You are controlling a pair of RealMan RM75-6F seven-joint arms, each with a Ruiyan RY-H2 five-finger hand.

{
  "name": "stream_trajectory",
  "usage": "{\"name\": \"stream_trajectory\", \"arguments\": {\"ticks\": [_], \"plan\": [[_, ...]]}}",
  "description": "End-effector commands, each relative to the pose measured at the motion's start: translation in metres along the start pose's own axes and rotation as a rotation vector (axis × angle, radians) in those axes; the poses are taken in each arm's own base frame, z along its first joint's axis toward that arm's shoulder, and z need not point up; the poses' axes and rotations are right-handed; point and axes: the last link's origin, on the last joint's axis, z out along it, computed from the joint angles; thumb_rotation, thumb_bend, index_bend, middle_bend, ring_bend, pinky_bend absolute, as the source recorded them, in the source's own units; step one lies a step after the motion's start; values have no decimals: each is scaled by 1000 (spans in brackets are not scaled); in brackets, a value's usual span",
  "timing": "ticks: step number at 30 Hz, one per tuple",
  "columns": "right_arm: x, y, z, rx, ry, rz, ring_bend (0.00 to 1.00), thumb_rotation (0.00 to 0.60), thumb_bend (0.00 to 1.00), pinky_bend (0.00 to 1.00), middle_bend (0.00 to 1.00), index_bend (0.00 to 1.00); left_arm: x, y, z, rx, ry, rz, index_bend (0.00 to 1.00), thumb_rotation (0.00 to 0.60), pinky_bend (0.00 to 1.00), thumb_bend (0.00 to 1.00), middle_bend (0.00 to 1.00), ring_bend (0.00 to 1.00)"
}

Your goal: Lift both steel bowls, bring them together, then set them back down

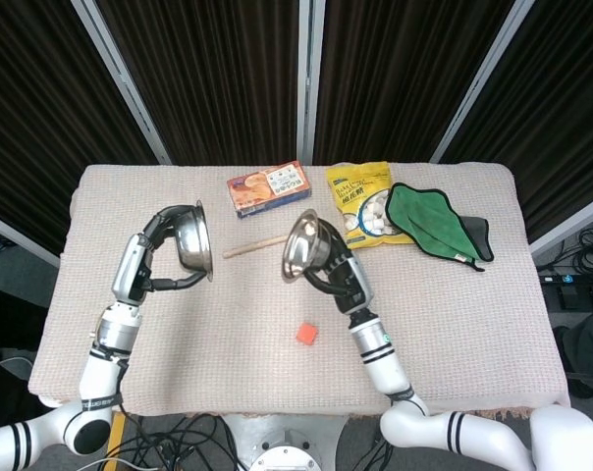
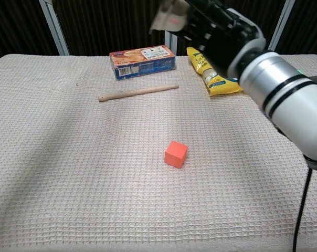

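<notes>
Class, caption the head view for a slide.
Two robot hands hold round steel bowls aloft, tilted toward each other, not touching.

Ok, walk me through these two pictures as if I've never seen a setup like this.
This is a two-armed robot with finger-like hands, working at a cloth-covered table. One picture looks down from its head, the other looks forward from its chest.

In the head view, the left hand holds a shiny steel bowl in the air, and the right hand holds a second steel bowl. The bowls face each other, tilted, not yet touching.

On the table lie an orange cube, a wooden stick, a flat orange-and-blue box, a yellow snack bag and a green cloth. The chest view mostly shows the right arm up close.
</notes>
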Motion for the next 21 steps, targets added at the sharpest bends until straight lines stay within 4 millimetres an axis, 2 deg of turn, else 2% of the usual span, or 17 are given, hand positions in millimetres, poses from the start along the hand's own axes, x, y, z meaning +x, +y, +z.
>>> {"name": "stream_trajectory", "arguments": {"ticks": [1,7,15,21], "plan": [[-39,11,24,-48,-129,134,377,600,205,507,416,510,-1,-2,0,4,-4,-2,462,600,682,155,448,481],[-60,12,45,-77,-193,141,377,600,205,509,416,511,-8,-2,2,-2,-40,7,465,600,683,155,451,481],[-74,22,53,-136,-248,112,377,600,205,510,416,511,-27,6,4,-43,-116,4,467,600,674,155,452,481],[-53,12,52,-106,-197,97,377,600,222,510,416,511,-17,10,5,-68,-78,38,468,600,675,155,452,481]]}}
